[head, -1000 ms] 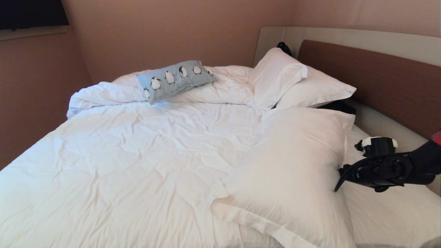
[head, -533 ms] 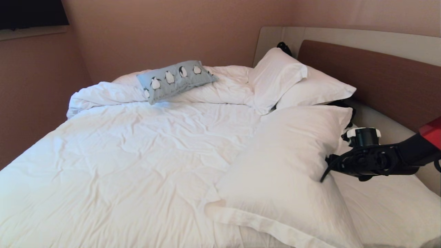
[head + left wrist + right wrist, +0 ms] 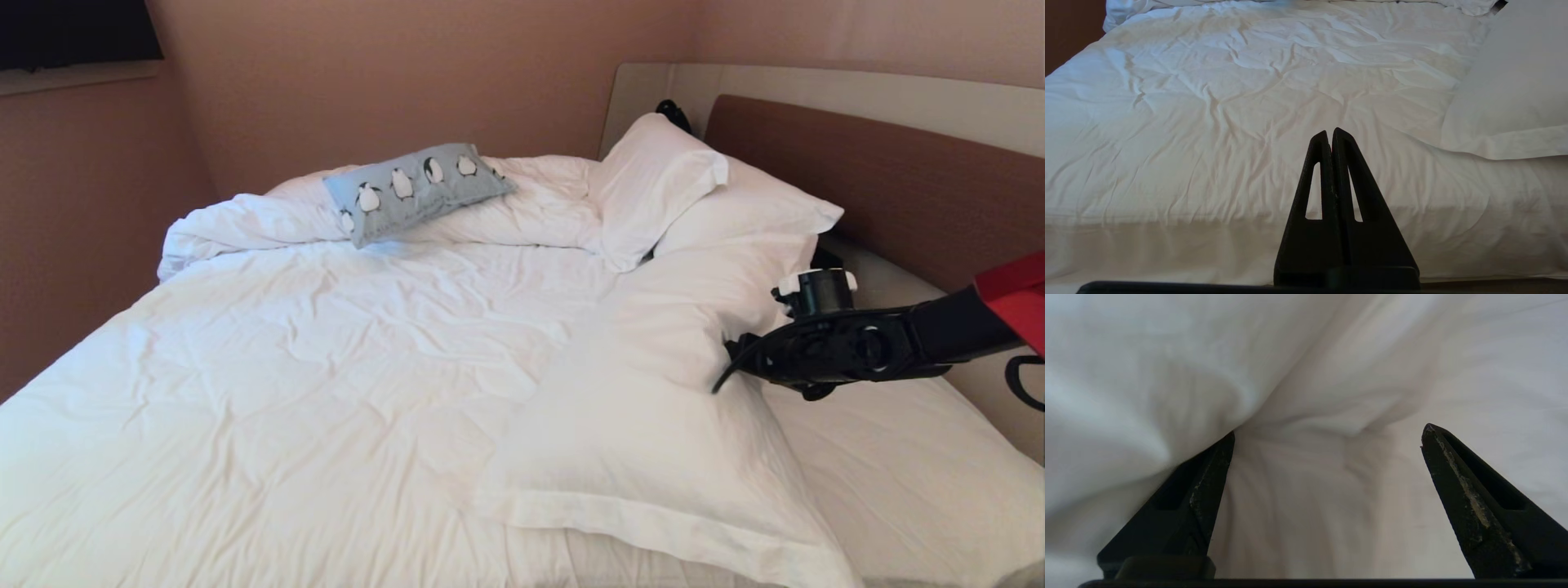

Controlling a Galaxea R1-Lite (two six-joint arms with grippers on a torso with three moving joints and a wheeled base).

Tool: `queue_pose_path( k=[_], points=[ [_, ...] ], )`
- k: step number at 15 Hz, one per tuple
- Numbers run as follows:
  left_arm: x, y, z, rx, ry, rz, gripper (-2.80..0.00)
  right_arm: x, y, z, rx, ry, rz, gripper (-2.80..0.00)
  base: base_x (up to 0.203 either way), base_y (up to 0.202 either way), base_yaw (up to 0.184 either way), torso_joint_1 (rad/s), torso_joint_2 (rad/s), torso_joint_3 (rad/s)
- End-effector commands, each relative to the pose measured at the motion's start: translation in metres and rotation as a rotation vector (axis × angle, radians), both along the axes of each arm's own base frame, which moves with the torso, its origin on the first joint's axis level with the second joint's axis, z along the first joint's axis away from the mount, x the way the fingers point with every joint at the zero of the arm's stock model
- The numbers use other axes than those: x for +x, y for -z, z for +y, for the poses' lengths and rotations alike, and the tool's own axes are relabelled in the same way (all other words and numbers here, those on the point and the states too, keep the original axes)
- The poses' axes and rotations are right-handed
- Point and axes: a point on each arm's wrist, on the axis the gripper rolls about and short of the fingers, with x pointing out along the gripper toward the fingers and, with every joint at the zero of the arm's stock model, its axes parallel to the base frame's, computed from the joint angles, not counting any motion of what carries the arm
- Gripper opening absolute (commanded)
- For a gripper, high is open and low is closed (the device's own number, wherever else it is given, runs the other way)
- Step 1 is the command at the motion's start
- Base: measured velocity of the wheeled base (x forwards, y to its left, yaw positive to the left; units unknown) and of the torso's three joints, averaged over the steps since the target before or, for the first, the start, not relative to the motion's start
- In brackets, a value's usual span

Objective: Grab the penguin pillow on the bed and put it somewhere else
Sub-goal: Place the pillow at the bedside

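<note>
At the near right of the bed (image 3: 326,392), right gripper (image 3: 722,371) jaws spread wide, holding nothing — one fingertip (image 3: 1224,445) pressed into the big white pillow (image 3: 653,425). Left gripper (image 3: 1329,134) jaws clenched, empty, low by the bed's near edge. Far side — penguin pillow (image 3: 418,189) lies on the bunched duvet (image 3: 245,224), well apart from both.

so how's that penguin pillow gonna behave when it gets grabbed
The penguin pillow looks soft and plump, so it will probably squash and sag rather than stay stiff. It looks light for its size. Resting on rumpled duvet, it should lift free without rolling.
</note>
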Motion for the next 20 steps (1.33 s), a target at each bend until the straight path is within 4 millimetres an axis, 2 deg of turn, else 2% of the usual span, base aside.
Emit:
queue_pose_path(
  k=[1,6,10,12,14,15,20],
  points=[
    [0.000,0.000,0.000,-0.001,0.000,0.000,-2.80,-0.001,-0.001,0.015,0.094,-0.021,0.044,0.00,0.000,0.000,0.000,0.000,0.00,0.000],
    [0.000,0.000,0.000,-0.001,0.000,0.000,-2.80,0.011,0.009,0.037,0.188,-0.067,0.084,0.00,0.000,0.000,0.000,0.000,0.00,0.000],
    [0.000,0.000,0.000,-0.001,0.000,0.000,-2.80,0.025,0.015,0.062,0.237,-0.106,0.117,0.00,0.000,0.000,0.000,0.000,0.00,0.000],
    [0.000,0.000,0.000,-0.001,0.000,0.000,-2.80,0.029,0.018,0.065,0.241,-0.114,0.127,0.00,0.000,0.000,0.000,0.000,0.00,0.000],
    [0.000,0.000,0.000,-0.001,0.000,0.000,-2.80,0.026,0.012,0.063,0.246,-0.109,0.122,0.00,0.000,0.000,0.000,0.000,0.00,0.000],
    [0.000,0.000,0.000,-0.001,0.000,0.000,-2.80,0.024,0.002,0.060,0.256,-0.099,0.104,-2.80,0.000,0.000,0.000,0.000,0.00,0.000],
    [0.000,0.000,0.000,-0.001,0.000,0.000,-2.80,0.016,-0.037,0.035,0.301,-0.032,0.027,-2.80,0.000,0.000,0.000,0.000,0.00,0.000]
  ],
)
